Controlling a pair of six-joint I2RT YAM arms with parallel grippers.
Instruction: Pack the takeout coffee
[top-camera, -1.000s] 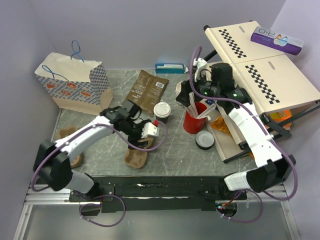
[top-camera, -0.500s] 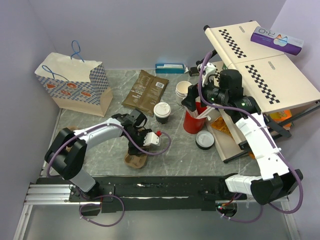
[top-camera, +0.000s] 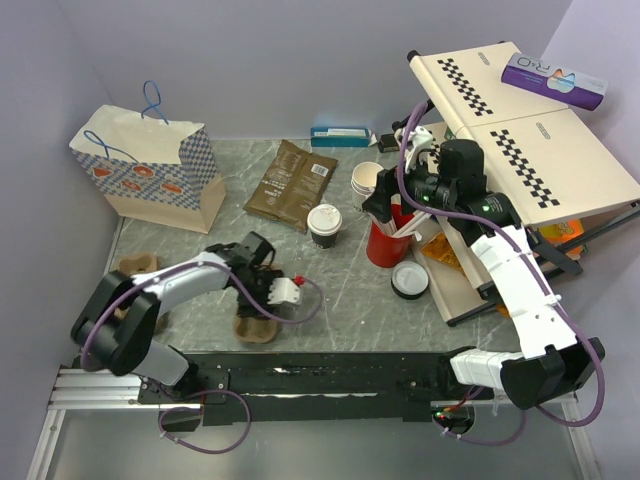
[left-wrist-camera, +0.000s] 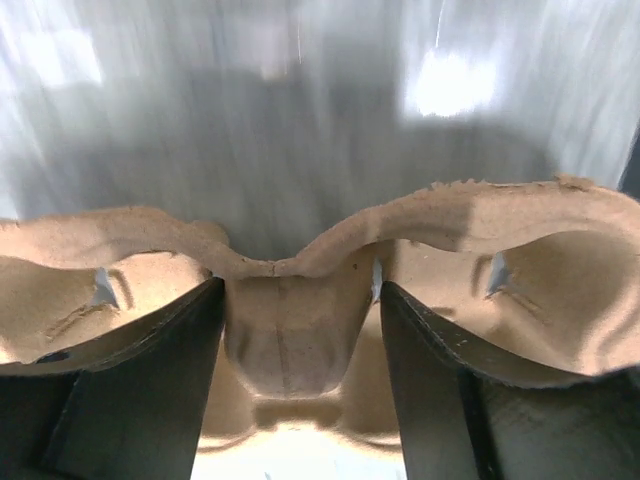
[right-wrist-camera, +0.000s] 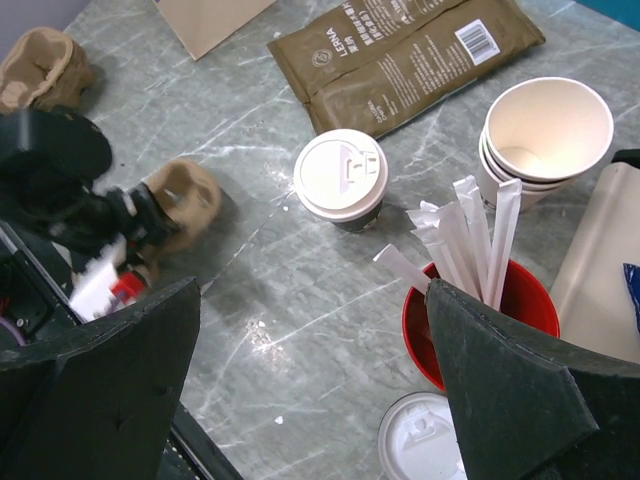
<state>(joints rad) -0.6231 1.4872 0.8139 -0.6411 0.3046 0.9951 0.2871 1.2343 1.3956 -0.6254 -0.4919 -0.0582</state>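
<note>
Straddling the narrow waist of a pulp carrier (left-wrist-camera: 500, 240), the left tool (left-wrist-camera: 300, 292) has one finger down in each hollow beside the central ridge. That ridge is probably chosen because it is the slimmest part to pinch. The jaws stand partly open with the ridge between them, and the left wrist view does not show whether they press on the pulp or only bracket it. The carrier lies on the counter (top-camera: 340, 300) near the front edge, left of centre, with its hollows facing up toward the tool. It looks as if it is being moved left to sit beside the other carrier. The takeout coffee (top-camera: 324, 224) stands upright in the middle of the counter with its white lid on. It is apart from the carrier, just in front of a brown coffee pouch (top-camera: 293, 180), and nothing touches it. The right tool (right-wrist-camera: 310, 330) hangs above the red cup (top-camera: 385, 243) of white sticks and the stack of lidless cups (top-camera: 368, 178). Its jaws are spread as wide as they go and hold nothing. From that height its wrist camera looks down at a slant on the lidded cup, so it seems parked within easy reach of the coffee while leaving room for the left arm. The paper bag (top-camera: 150, 170) stands at the far left, well apart from both cup and carrier, so I judge that packing has hardly started. A loose lid (top-camera: 410, 278) lies by the red cup and seems to have no part in this.
</note>
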